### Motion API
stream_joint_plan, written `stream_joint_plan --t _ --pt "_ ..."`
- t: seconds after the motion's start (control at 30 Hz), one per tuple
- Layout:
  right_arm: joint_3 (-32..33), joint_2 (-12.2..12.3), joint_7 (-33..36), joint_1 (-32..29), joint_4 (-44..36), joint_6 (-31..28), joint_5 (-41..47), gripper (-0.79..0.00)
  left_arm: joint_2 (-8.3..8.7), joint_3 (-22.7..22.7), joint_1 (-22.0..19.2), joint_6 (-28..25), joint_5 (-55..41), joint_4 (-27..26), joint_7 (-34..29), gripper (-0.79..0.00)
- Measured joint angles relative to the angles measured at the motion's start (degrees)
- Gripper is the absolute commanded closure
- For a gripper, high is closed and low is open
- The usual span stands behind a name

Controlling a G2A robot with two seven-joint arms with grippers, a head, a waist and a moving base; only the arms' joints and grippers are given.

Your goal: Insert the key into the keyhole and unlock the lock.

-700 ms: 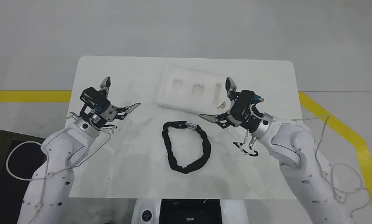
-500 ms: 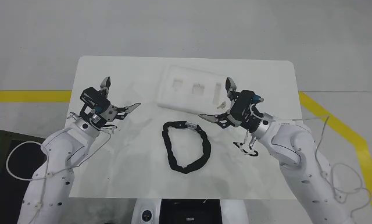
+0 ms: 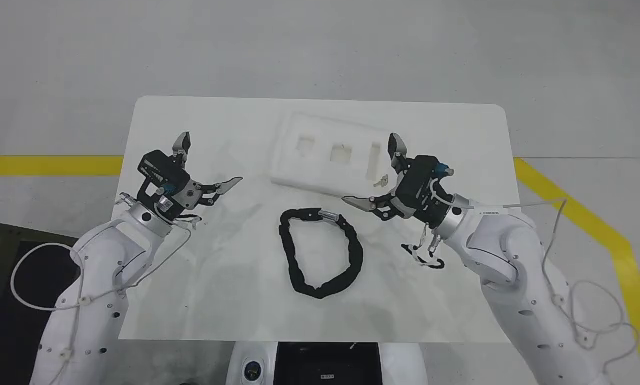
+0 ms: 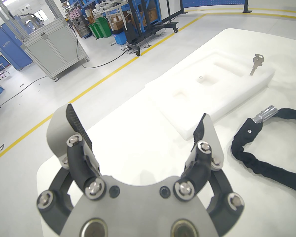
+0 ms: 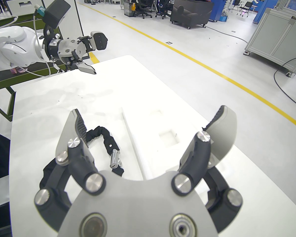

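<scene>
A black fabric-sleeved chain lock lies in a loop at the table's middle, its silver lock cylinder at the far side of the loop. The cylinder lies on its side. A metal key stands upright, stuck in the near corner of a white foam block. My right gripper hovers open over that end of the block, holding nothing. My left gripper is open and empty above the table's left part, well apart from the lock.
The foam block has several square recesses and takes up the table's far middle. The white table has bare surface on the left and near side. Black cables hang from my right wrist beside the chain.
</scene>
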Motion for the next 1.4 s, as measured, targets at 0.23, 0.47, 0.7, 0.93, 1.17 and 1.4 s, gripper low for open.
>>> stream_joint_plan --t 0.23,0.47,0.7,0.93,1.17,1.4 --pt "0.0 0.0 0.0 0.0 0.0 0.0 0.0 -0.785 0.03 1.34 0.16 -2.93 -0.05 -0.17 -1.48 -0.785" --pt "0.0 0.0 0.0 0.0 0.0 0.0 0.0 -0.785 0.11 5.69 -3.53 -13.86 -3.15 1.44 -5.75 -0.785" --pt "0.0 0.0 0.0 0.0 0.0 0.0 0.0 -0.785 -0.21 13.31 -10.03 -24.67 -1.7 5.23 -4.68 -0.785" --pt "0.0 0.0 0.0 0.0 0.0 0.0 0.0 -0.785 -0.78 20.15 -14.37 -29.95 0.72 8.3 -0.43 -0.785" --pt "1.87 0.44 0.74 -1.85 -0.19 -1.2 -1.55 -0.785 -0.89 25.98 -18.86 -29.92 6.48 12.3 4.8 -0.785" --pt "7.15 1.44 1.32 -5.32 -0.64 -5.33 -1.0 -0.785 -1.16 31.33 -23.43 -29.92 13.43 16.74 11.12 -0.785"
